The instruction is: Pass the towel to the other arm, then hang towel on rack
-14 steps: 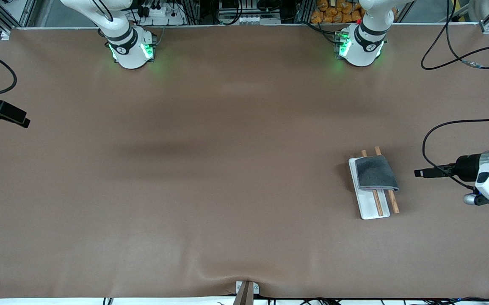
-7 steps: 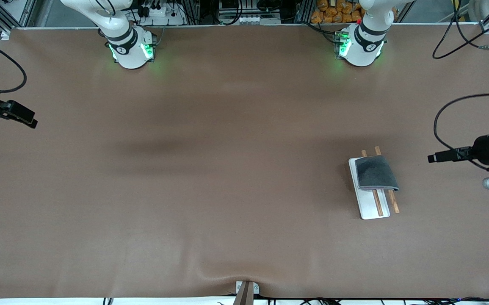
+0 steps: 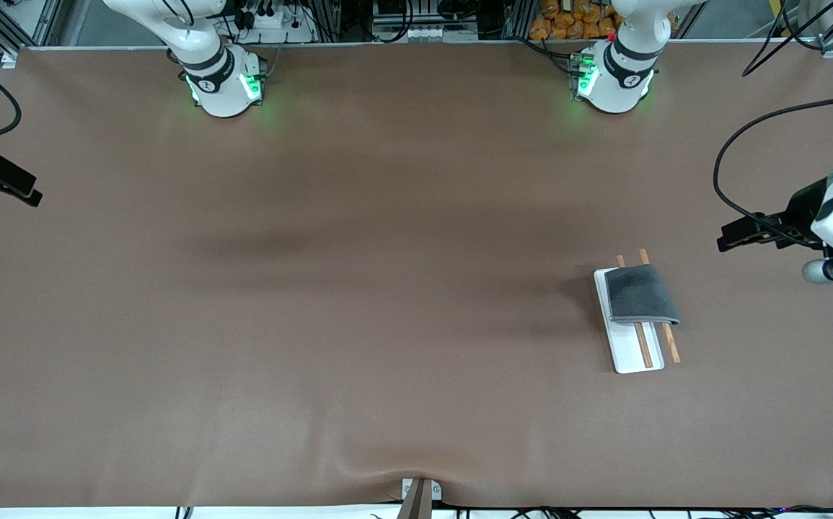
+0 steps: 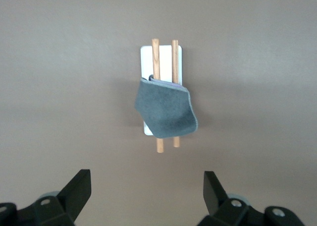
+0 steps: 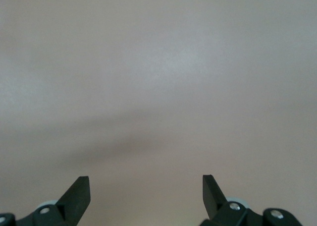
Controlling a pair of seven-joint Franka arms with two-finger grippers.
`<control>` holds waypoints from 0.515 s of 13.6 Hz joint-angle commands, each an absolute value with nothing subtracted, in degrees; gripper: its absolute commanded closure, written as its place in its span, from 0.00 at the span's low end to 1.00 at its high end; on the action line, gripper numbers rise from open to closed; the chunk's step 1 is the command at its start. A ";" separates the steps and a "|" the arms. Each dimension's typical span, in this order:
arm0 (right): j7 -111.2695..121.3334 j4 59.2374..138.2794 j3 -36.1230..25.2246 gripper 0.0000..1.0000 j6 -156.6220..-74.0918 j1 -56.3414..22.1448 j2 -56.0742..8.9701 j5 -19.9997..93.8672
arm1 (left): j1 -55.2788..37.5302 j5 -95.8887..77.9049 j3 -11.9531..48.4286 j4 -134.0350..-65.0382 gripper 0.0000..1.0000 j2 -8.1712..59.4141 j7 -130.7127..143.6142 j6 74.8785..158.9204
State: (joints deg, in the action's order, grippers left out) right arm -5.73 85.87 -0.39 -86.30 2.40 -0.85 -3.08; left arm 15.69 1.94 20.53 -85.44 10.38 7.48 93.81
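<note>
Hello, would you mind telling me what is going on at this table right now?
Nothing is being handled. The towel is draped over the rods of the rack, toward the left arm's end of the table. The left end effector hangs open and empty over bare table beside the rack. The right end effector hangs open over the table's right-arm end, waiting.

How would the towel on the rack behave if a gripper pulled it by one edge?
Probably floppy: the towel drapes and curves over the rack's two wooden rods. Likely light, since the thin rods show no sag. It may slide off easily, being only laid over smooth rods; both the left gripper and right gripper are open and clear.
</note>
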 commanded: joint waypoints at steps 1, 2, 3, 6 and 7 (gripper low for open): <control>-4.83 84.90 -0.09 0.00 -85.17 2.90 -0.79 -2.03 | 15.91 8.59 22.67 -83.67 0.00 10.11 7.47 93.16; -4.66 84.82 -0.17 0.00 -85.17 2.99 -0.88 -1.85 | 16.08 9.92 23.81 -83.67 0.00 10.02 7.38 93.16; -4.75 84.12 -0.18 0.00 -84.99 2.99 -0.97 -2.11 | 16.08 10.11 24.08 -83.67 0.00 10.02 7.38 93.16; -4.75 83.32 -0.18 0.00 -84.90 3.08 -1.05 -2.38 | 16.35 9.05 24.34 -83.58 0.00 9.49 7.99 89.83; -4.83 83.32 -0.26 0.00 -84.90 3.25 -1.05 -1.94 | 16.26 9.05 24.43 -83.58 0.00 8.01 8.43 89.82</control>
